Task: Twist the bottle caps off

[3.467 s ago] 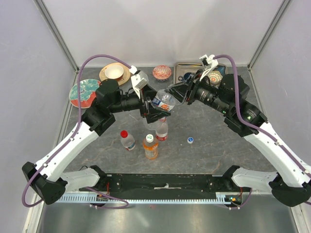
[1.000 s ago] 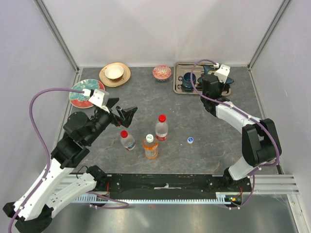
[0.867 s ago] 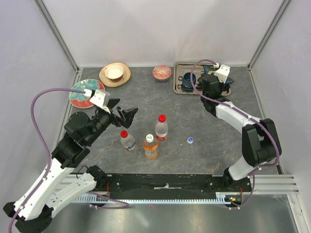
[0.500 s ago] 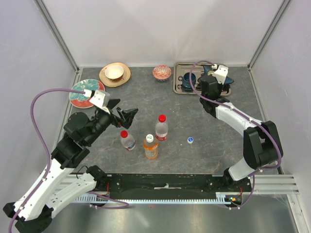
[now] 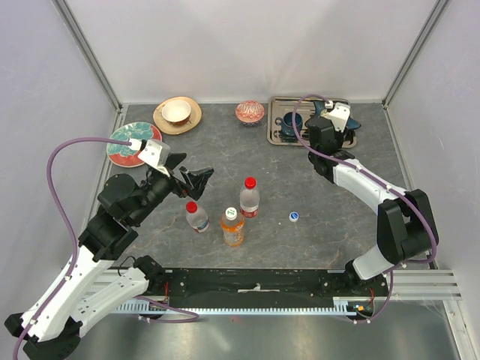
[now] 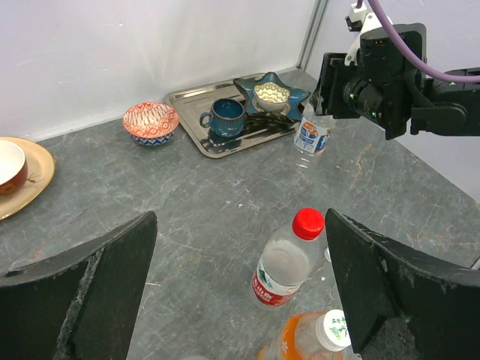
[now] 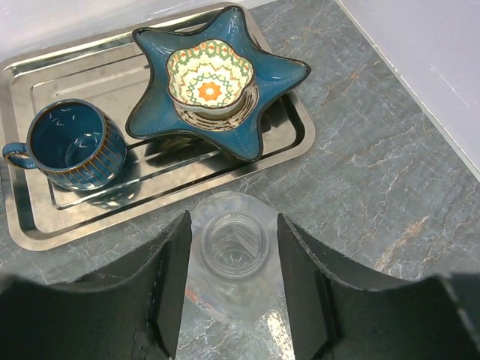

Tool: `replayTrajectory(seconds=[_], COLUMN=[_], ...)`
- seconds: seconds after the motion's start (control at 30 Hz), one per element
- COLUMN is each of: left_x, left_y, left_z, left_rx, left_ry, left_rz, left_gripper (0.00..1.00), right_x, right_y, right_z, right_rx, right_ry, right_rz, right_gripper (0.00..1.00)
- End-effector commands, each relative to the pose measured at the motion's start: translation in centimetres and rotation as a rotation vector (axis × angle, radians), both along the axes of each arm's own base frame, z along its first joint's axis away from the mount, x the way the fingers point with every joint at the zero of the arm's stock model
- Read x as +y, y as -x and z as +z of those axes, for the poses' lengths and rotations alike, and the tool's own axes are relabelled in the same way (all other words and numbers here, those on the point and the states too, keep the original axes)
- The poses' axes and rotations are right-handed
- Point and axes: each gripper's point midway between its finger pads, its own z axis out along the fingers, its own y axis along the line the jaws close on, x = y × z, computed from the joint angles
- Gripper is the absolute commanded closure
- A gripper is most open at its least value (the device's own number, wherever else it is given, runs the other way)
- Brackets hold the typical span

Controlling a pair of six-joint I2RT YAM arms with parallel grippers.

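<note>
Three capped bottles stand mid-table: two clear ones with red caps (image 5: 250,196) (image 5: 196,217) and an orange one with a white cap (image 5: 232,227). My left gripper (image 6: 240,217) hangs wide open above them, touching none; the red-capped bottle (image 6: 289,262) and the orange bottle (image 6: 315,341) show between its fingers. A fourth clear bottle (image 7: 232,262) has no cap and stands on the table beside the tray. My right gripper (image 7: 232,225) is around its neck, a finger on either side. A loose white cap (image 5: 294,217) lies on the table.
A steel tray (image 7: 22,232) at the back right holds a blue mug (image 7: 71,146) and a star dish (image 7: 217,97) with a small bowl. A red patterned bowl (image 5: 250,112), a tan plate (image 5: 177,114) and a floral plate (image 5: 124,146) line the back left.
Earlier the right arm held a bottle in the air at mid-table. Since then the arms have drawn apart. Over the last second the right wrist has crept slightly left; the left arm has barely moved.
</note>
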Motion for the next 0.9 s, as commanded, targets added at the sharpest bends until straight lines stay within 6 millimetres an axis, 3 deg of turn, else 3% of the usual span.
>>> replayTrajectory(seconds=[0.0,0.57,0.87], left_x=[-0.5,-0.6,-0.6], left_y=[0.0,0.2,0.2], left_z=[0.6,0.6,0.7], left_rx=[-0.001,0.011,0.013], left_ry=[0.043,0.055,0.061], left_rz=[-0.016,-0.024,-0.022], left_gripper=[0.0,0.0,0.0], right_x=[0.4,0.8,1.0], right_y=[0.6,0.9,1.0], right_z=[0.2,2.9,3.0], right_rx=[0.037,-0.001,0.007], right_ry=[-0.006,-0.042,-0.044], right_rz=[0.023,0.047,0.062], right_gripper=[0.43,0.27,0.23])
